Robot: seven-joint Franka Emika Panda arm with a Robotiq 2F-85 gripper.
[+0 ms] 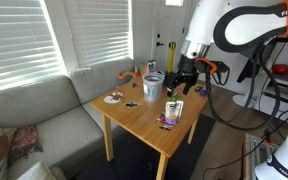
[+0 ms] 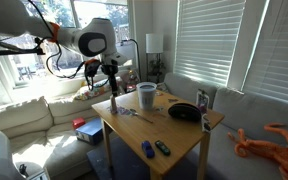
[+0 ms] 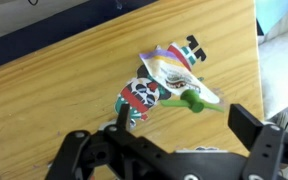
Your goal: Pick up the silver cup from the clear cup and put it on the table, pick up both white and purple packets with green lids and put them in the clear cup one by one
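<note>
Wooden and light brown, the one table (image 1: 144, 128) carries everything. The gripper (image 3: 159, 135) hangs low over it with its two fingers spread wide apart and nothing between them. In the wrist view, one packet sits on the table just ahead of the fingertips, roughly in line with the gap between them. It is white with purple and other print. I can make out only one green cap (image 3: 189, 100), pointing up. One clear cup (image 2: 147, 95) stands upright off to the side of the gripper, apart from it and from the packet. A greyish shape low inside it may be the silver cup (image 2: 147, 101), though it is too small to be sure. Beyond the cup sits one black dish (image 2: 184, 111). Well away from the gripper, two small things lie side by side, one blue (image 2: 147, 150) and one green (image 2: 163, 148).
</note>
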